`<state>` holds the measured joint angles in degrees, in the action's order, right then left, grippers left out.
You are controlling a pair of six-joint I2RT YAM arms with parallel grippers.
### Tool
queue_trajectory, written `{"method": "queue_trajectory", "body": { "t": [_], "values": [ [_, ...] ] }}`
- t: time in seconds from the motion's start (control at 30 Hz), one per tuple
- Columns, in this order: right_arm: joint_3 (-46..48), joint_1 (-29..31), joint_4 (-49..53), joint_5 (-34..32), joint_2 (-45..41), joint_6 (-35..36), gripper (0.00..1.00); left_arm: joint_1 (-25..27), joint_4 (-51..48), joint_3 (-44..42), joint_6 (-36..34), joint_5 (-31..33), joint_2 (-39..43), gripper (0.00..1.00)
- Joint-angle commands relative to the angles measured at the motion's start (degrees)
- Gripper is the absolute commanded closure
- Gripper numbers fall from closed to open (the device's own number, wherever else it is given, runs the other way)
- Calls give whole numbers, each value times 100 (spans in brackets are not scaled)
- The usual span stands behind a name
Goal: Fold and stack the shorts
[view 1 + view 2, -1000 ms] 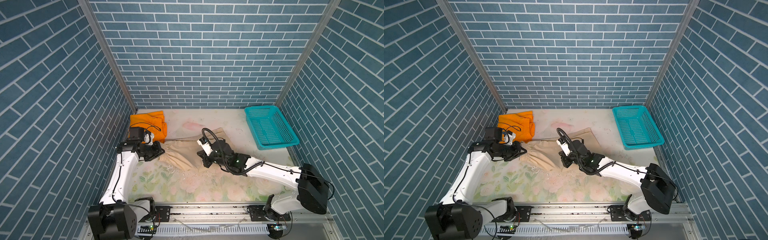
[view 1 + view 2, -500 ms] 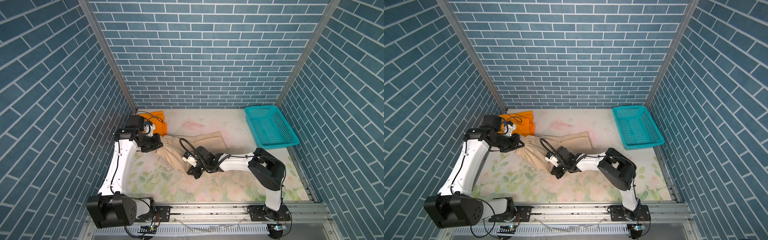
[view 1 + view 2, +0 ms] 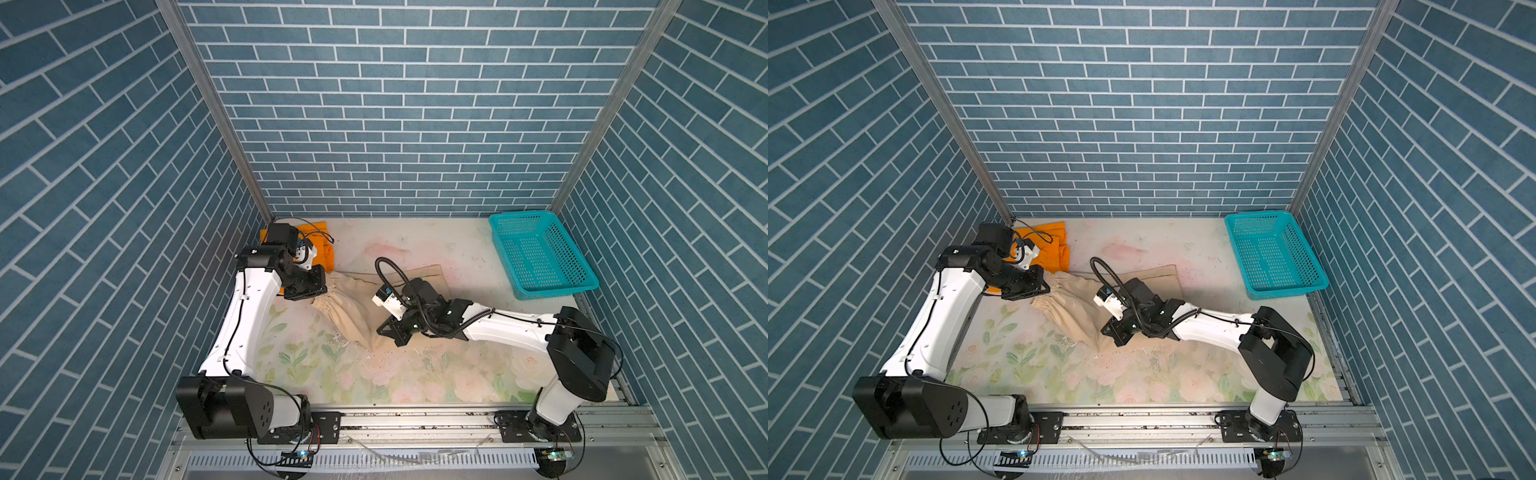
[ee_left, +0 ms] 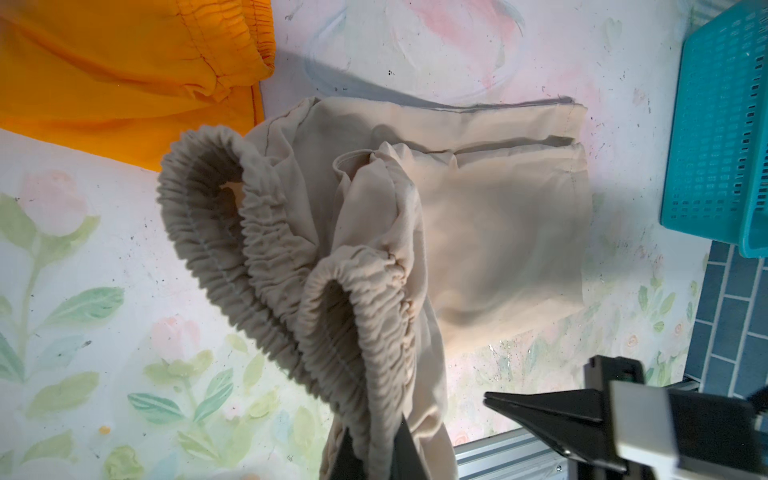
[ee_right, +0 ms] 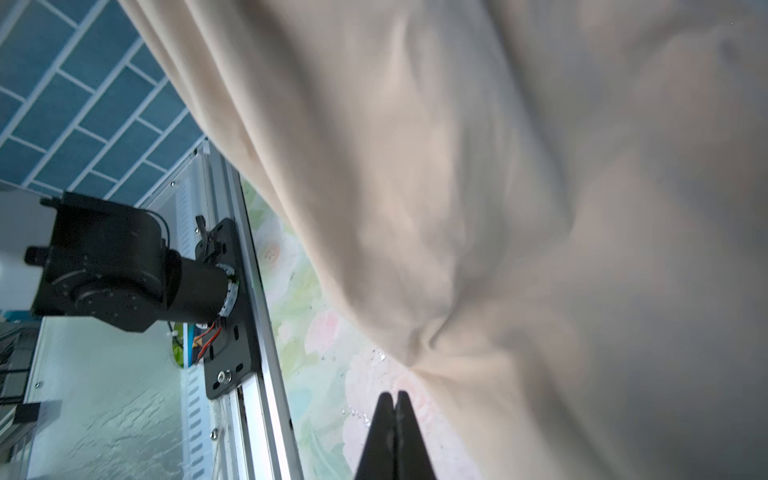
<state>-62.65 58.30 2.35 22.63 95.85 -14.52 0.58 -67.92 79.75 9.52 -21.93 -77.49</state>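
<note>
Orange shorts [image 3: 322,232], 10 o'clock on worktop [image 3: 415,374]: partly hidden behind left arm [image 3: 253,303] in both top views, cut by picture edge in left wrist view.
Beige shorts [image 3: 349,303]: middle under right arm [image 3: 498,328]; blurred, overflowing right wrist view.
Left gripper [image 4: 374,440], right gripper [image 5: 392,403]: only fingertips show in wrist views.
Basket [image 4: 715,124]: cropped in left wrist view.
Right gripper tips touching cloth or not: unclear.

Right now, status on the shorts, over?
Left fingers clamped on beige cloth shorts at waistband. Right fingers shut, apparently empty, beside them. Orange cloth shorts back left, below left arm.
</note>
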Motion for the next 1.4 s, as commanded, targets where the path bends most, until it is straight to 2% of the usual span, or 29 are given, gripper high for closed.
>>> {"method": "queue_trajectory", "body": {
  "t": [0.0, 0.1, 0.2, 0.3, 0.43, 0.6, 0.7, 0.8, 1.0, 1.37],
  "values": [
    [-252, -150, 588, -508, 202, 357, 100, 48, -162, 199, -106, 49, 23, 100],
    [-515, -232, 659, -452, 636, 553, 100, 48, -100, 272, -121, -155, 55, 100],
    [-886, -204, 835, 68, 1184, 749, 100, 48, -129, 454, -132, -182, 35, 100],
    [-871, -60, 453, 136, 1542, 863, 100, 48, -195, 614, -177, -110, -18, 100],
    [-900, 77, -233, 358, 1934, 508, 100, 48, -272, 748, -195, -66, -30, 100],
    [-470, 124, -1195, 136, 1751, -75, 100, 48, -380, 1013, -222, -8, -121, 100],
    [-396, -89, -1146, 17, 1499, -148, 100, 53, -336, 1052, -275, -247, -249, 100],
    [-477, -343, -1007, -98, 1367, -63, 100, 65, -405, 1078, -324, -153, -366, 100],
    [-1089, -673, -957, -76, 1726, -42, 100, 83, -542, 1066, -389, 11, -477, 100],
    [-3321, -890, -612, 144, 3735, -257, 100, 321, -616, 1289, -319, 89, -447, 100]
  ]
}}
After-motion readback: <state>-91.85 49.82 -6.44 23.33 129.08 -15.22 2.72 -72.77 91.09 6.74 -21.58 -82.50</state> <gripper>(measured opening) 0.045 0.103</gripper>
